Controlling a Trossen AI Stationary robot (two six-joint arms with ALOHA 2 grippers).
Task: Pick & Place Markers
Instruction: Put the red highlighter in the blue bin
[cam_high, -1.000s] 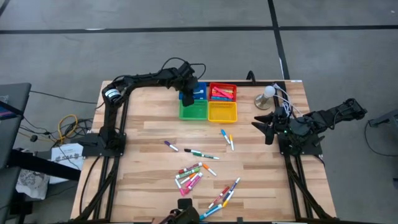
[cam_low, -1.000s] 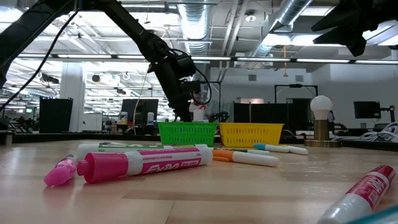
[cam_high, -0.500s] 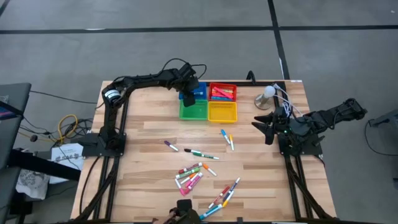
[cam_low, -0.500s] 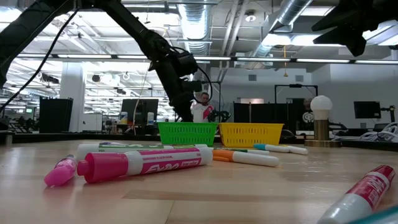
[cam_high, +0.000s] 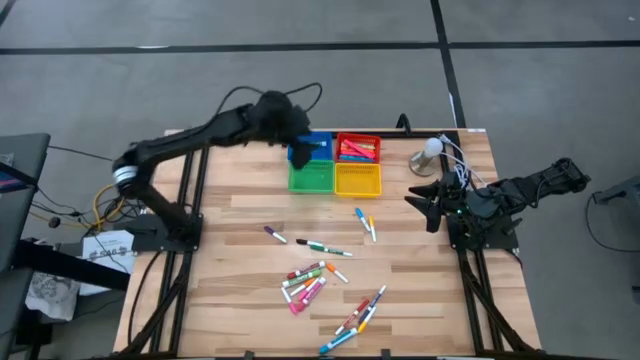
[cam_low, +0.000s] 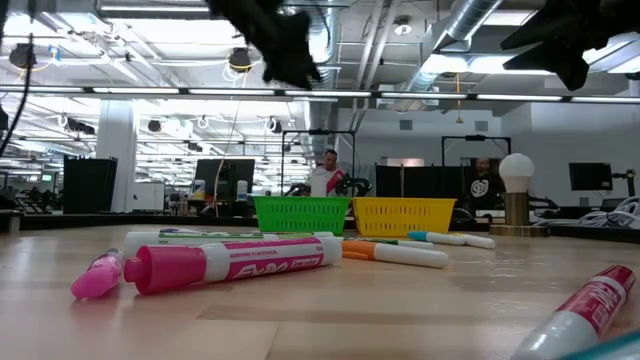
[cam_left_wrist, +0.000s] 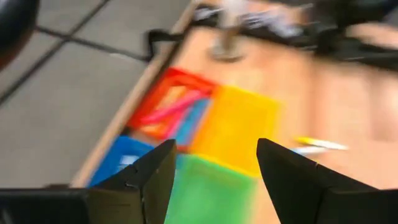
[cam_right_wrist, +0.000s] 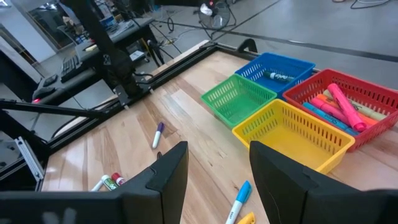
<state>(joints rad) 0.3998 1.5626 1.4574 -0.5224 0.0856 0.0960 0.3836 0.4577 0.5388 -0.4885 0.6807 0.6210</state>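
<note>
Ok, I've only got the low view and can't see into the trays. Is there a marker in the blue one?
Observer: Yes, one marker lies in the blue tray.
Operator: Is the left gripper carrying anything?
Observer: No. The left gripper is open over the trays, with nothing between its fingers.
Operator: And the green and yellow ones?
Observer: The green tray and yellow tray both show nothing inside.

— Where's the left gripper (cam_high: 300, 152)?
— Up high on a bent arm, fingers (cam_left_wrist: 152, 180) spread, nothing between them.
— And the right gripper (cam_high: 428, 204)?
— Off to the side, low, parted, idle.
</note>
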